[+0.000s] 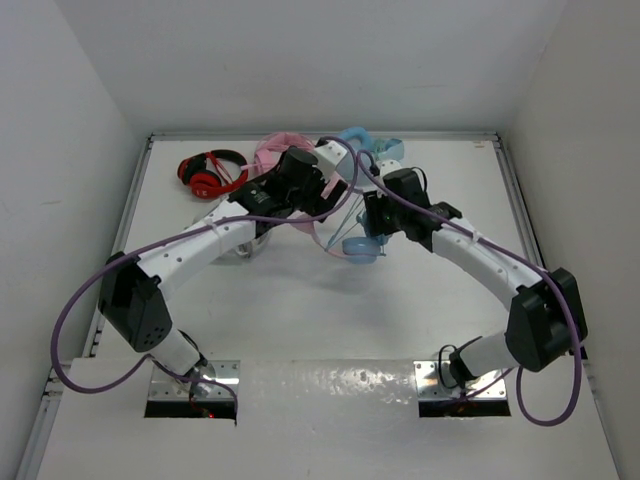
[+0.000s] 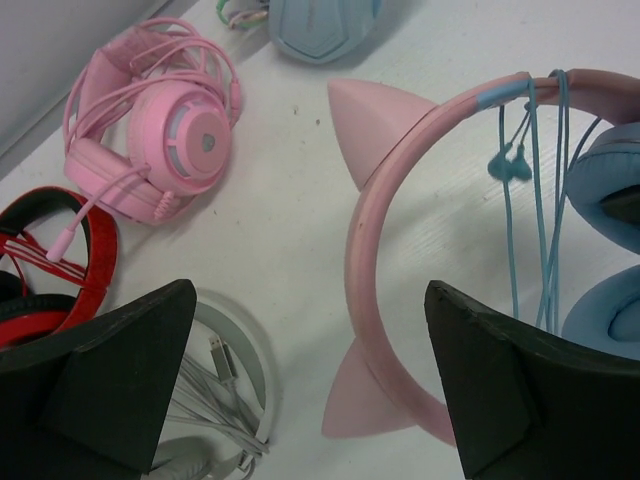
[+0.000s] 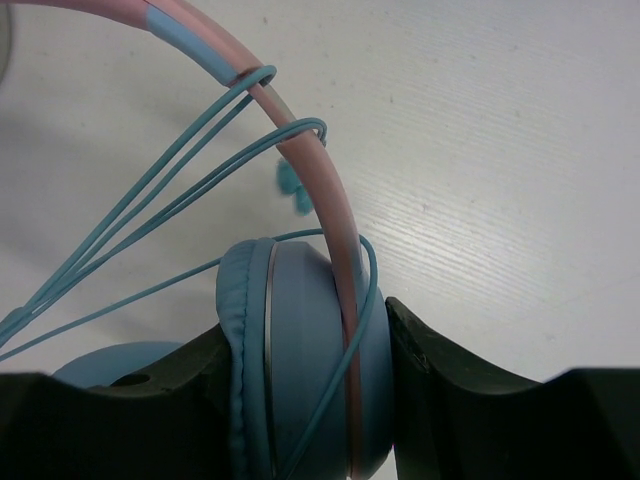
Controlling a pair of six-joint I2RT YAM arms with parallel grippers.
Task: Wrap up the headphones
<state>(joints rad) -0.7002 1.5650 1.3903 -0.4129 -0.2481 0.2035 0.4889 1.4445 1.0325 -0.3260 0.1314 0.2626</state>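
You are partway through the wrap, by my reading. The headphones [image 1: 357, 242] sit near the middle of the worktop [image 1: 300, 330], a little toward 1 o'clock, between your two arms. Your right pincer [image 3: 305, 330] is clamped on one light blue earcup [image 3: 300, 400], which steadies the set. Your left pincer [image 2: 308, 290] stands wide and grips nothing, with the pink headband [image 2: 362, 230] passing between its fingers. The teal cable [image 3: 150, 190] already crosses the headband in at least two loops, with another turn round the gripped earcup. The strands stretch taut toward 8 o'clock in the right wrist view, and you probably have to secure the end.
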